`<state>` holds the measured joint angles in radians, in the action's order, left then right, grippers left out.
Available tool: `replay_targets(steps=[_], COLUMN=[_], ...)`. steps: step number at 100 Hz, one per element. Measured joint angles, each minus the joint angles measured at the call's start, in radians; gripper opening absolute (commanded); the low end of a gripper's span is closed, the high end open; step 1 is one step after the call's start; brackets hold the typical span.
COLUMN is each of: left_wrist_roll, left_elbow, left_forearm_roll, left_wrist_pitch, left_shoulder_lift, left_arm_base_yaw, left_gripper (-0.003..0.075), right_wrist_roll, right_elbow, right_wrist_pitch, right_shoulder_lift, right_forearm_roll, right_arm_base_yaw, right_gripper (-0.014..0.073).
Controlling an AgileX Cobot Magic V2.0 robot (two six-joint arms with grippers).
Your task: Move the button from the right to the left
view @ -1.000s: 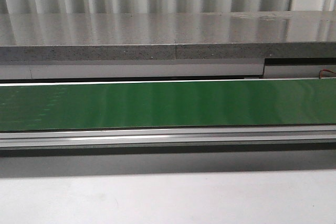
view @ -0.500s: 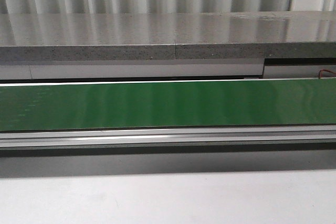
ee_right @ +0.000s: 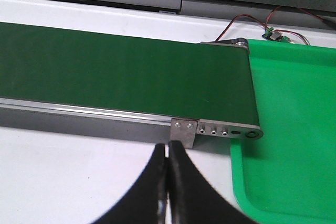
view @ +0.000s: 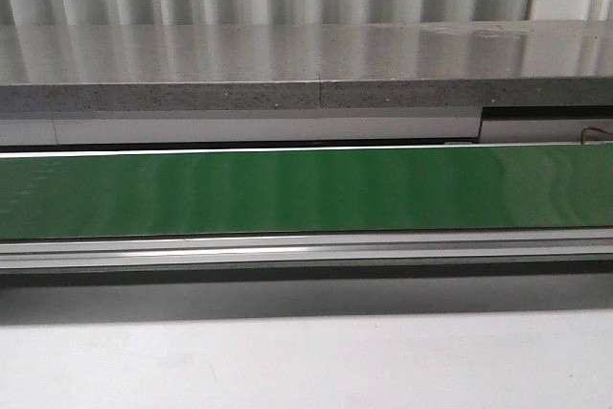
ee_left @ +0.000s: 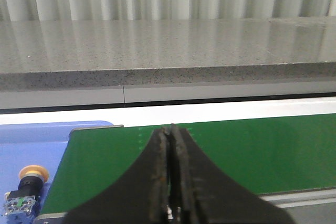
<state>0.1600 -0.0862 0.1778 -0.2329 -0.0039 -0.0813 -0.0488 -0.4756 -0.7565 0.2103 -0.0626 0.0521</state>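
The button (ee_left: 23, 191) lies on its side on a blue tray (ee_left: 31, 145) at the left end of the green conveyor belt (ee_left: 220, 150), seen only in the left wrist view. Its yellow-orange cap, black collar and blocky body with a green dot show. My left gripper (ee_left: 170, 128) is shut and empty, over the belt to the right of the button. My right gripper (ee_right: 168, 146) is shut and empty, over the white table in front of the belt's right end. Neither gripper shows in the front view.
A green tray (ee_right: 289, 129) sits at the belt's right end, with red and black wires (ee_right: 257, 22) behind it. The belt (view: 306, 189) runs across the front view with a metal rail (view: 306, 251) before it. A grey stone ledge (view: 306, 64) stands behind.
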Motion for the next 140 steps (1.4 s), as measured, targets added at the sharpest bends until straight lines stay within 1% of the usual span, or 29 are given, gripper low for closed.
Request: replay_targets(steps=[12, 17, 32, 54, 140], left_wrist_roll=[-0.003, -0.027, -0.084, -0.095, -0.096], left_elbow=[0.053, 0.076, 0.090, 0.090, 0.090], left_forearm_roll=[-0.077, -0.112, -0.144, -0.159, -0.163], left_wrist_pitch=[0.043, 0.062, 0.099, 0.049, 0.045], left_shoulder_lift=[0.000, 0.000, 0.000, 0.000, 0.000], left_arm_base_yaw=[0.000, 0.000, 0.013, 0.022, 0.022], left_gripper=[-0.0020, -0.0020, -0.0020, -0.0020, -0.0020], right_wrist_roll=[0.000, 0.000, 0.000, 0.000, 0.000], right_elbow=[0.000, 0.000, 0.000, 0.000, 0.000], right_wrist_pitch=[0.000, 0.000, 0.000, 0.000, 0.000], right_shoulder_lift=[0.000, 0.000, 0.000, 0.000, 0.000], right_forearm_roll=[0.000, 0.000, 0.000, 0.000, 0.000], right_arm_base_yaw=[0.000, 0.000, 0.000, 0.000, 0.000], right_gripper=[-0.0067, -0.0067, -0.0067, -0.0067, -0.0067])
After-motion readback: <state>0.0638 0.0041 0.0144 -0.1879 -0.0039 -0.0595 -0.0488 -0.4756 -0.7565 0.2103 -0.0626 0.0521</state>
